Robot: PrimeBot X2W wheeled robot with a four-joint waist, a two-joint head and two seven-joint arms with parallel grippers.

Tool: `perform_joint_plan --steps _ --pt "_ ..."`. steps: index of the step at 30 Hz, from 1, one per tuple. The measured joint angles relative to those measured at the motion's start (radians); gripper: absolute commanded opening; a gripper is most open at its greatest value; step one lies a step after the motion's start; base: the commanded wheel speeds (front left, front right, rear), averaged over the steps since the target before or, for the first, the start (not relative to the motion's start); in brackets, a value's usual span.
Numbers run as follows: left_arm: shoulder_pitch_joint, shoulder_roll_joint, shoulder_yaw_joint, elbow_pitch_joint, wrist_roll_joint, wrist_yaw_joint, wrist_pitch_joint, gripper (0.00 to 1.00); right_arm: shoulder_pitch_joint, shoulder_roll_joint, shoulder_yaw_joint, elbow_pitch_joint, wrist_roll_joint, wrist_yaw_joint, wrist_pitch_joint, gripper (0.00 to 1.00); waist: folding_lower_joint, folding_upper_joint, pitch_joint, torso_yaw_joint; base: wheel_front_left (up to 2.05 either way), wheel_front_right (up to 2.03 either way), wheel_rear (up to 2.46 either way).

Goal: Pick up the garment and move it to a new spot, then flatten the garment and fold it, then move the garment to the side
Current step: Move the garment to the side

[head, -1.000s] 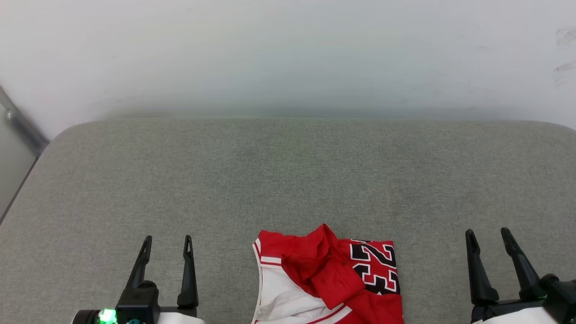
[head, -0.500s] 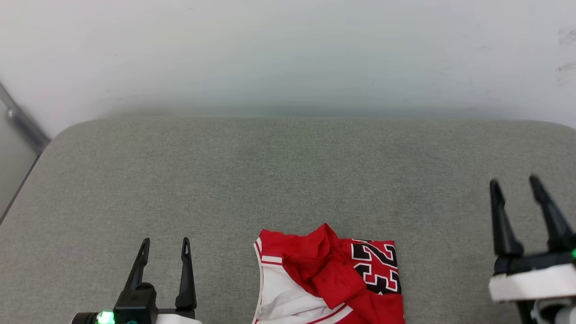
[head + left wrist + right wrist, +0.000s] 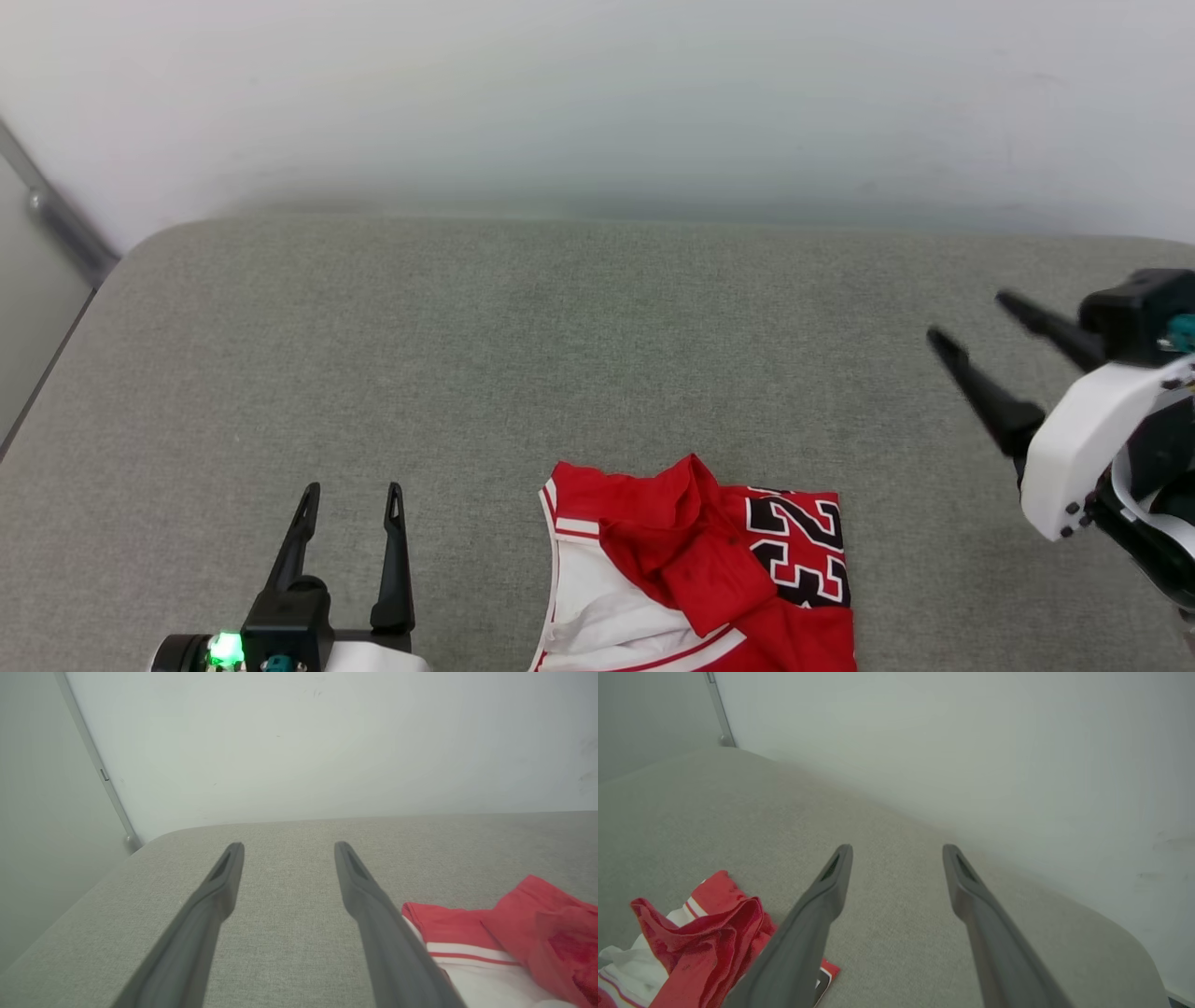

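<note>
Empty, wide-spread fingers of the right gripper [image 3: 967, 315] have risen and swung toward the garment [image 3: 695, 569] left of their tips; pickup looks near

Soft, even light; hazy background.

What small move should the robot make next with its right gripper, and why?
Probably swing the right gripper left and down toward the garment. It is open and empty, apart from the crumpled cloth, which lies untouched on the grey surface; nothing is picked up yet.
</note>
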Motion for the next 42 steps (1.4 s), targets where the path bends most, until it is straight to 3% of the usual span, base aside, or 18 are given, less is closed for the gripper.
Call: perform_joint_plan --steps 6,12,25,36,37,38,42 --pt "-0.019 -0.004 -0.006 0.000 0.000 -0.001 0.000 1.00 0.000 -0.068 0.063 0.034 0.258 0.000 0.377 1.00 0.0000 0.0000 0.027 0.014 0.00 0.00 0.00" --pt "-0.051 -0.008 -0.017 0.001 -0.001 -0.008 0.000 1.00 0.074 -0.049 0.063 0.079 0.407 0.000 0.572 1.00 0.0000 0.0000 0.062 0.037 0.00 0.00 0.00" --pt "-0.132 -0.015 -0.042 0.002 -0.001 -0.018 0.000 1.00 0.080 0.045 0.114 0.202 0.477 0.000 0.565 1.00 0.0001 0.0000 0.177 0.093 0.00 0.00 0.00" --pt "-0.163 -0.018 -0.046 0.012 -0.009 -0.018 0.000 1.00 0.045 0.058 0.205 0.274 0.476 0.001 0.508 1.00 0.0000 0.0000 0.232 0.121 0.00 0.00 0.00" --pt "-0.165 -0.019 -0.047 0.012 -0.009 -0.018 0.000 1.00 0.038 0.056 0.213 0.278 0.476 0.001 0.504 0.42 0.0000 0.0000 0.233 0.122 0.00 0.00 0.00" --pt "-0.167 -0.019 -0.048 0.013 -0.009 -0.018 0.000 1.00 0.033 0.052 0.222 0.280 0.476 0.001 0.496 0.00 0.0000 0.0000 0.233 0.123 0.00 0.00 0.00" --pt "-0.171 -0.020 -0.047 0.021 -0.010 -0.016 0.000 1.00 0.012 0.043 0.263 0.278 0.477 0.000 0.449 0.00 0.0001 0.0000 0.221 0.123 0.00 0.00 0.00"
